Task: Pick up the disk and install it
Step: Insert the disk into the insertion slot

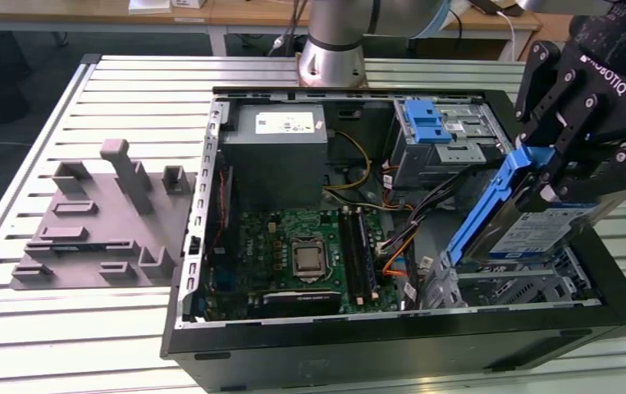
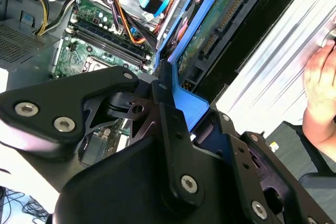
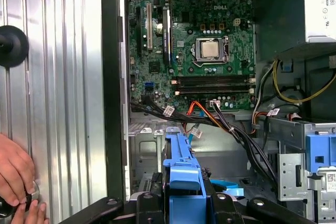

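Over the metal bay [image 1: 515,287] at the exterior view's right end of the open case [image 1: 400,349], we found the gripper [image 1: 562,174] clamped on the disk [image 1: 532,234] at its upper end, long axis slanting steeply down, lower end near that bay.

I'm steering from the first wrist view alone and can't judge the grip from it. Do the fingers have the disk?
Observer: Yes. In the exterior view the fingers are shut on the disk's upper end.
Operator: How does it hang?
Observer: Tilted, with its lower end just over the cage in the case's corner on the exterior view's right. It is not seated.
Operator: What does the underside look like?
Observer: In the second wrist view its green circuit-board side shows, with a connector along one edge.
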Action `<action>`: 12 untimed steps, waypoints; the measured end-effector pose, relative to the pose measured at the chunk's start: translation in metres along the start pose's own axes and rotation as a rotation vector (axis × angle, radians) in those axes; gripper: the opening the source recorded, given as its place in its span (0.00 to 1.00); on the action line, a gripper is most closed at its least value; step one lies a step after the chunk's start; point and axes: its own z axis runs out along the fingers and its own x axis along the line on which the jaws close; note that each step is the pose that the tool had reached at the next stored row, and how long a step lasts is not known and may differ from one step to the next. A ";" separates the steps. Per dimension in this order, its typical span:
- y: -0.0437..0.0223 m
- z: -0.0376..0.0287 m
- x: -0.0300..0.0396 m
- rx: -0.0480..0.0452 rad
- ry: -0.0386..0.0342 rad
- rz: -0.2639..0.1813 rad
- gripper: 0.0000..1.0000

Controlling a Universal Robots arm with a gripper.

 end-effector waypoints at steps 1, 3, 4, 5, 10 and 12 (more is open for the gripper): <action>0.0000 0.0004 0.0000 0.0000 0.0000 0.000 0.36; 0.0000 0.0013 0.0000 0.0000 0.0000 0.000 0.36; -0.0001 0.0018 0.0000 0.0000 0.0000 0.000 0.36; -0.0001 0.0024 0.0000 0.0000 0.0000 0.000 0.36; -0.0001 0.0047 0.0000 0.0000 0.0002 0.000 0.36; -0.0002 0.0054 0.0000 0.0001 0.0009 0.000 0.36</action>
